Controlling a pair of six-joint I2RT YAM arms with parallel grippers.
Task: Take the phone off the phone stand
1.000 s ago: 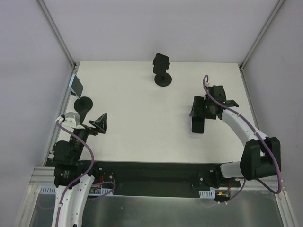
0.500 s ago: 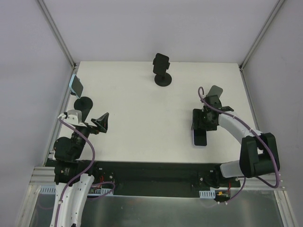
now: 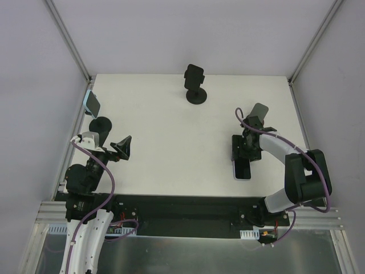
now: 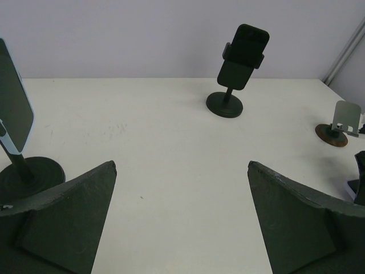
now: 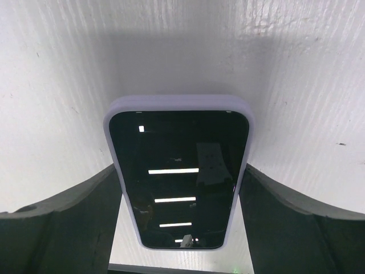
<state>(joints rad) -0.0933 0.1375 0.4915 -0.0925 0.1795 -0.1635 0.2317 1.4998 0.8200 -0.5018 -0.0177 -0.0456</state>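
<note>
Right gripper (image 5: 181, 168): jaws moderately wide, closed on the phone (image 3: 243, 171). In the wrist view its fingers (image 5: 63, 222) lie against the two long sides of the lavender case, screen facing up.

The phone sits low at the tabletop (image 3: 165, 142), near the near edge toward the right corner. Cannot tell whether its back rests on the surface or hangs just above.

The phone stand (image 3: 259, 110) is unloaded. It stands by the right edge, farther from the near edge than the phone and just beyond the right gripper, apart from both.

Left gripper (image 4: 182, 165): jaws spread fully, nothing between them, touching nothing, over the near left part of the tabletop.

Writing: the held phone's screen is dark and shows only reflected bright bars. Any marking on case or stand is too small to read.

Other items:
- dark phone on black stand (image 3: 194, 75), upright at the middle of the far edge
- blue-cased phone on stand (image 3: 91, 103), at the left edge and tilted back, just beyond the left gripper
</note>
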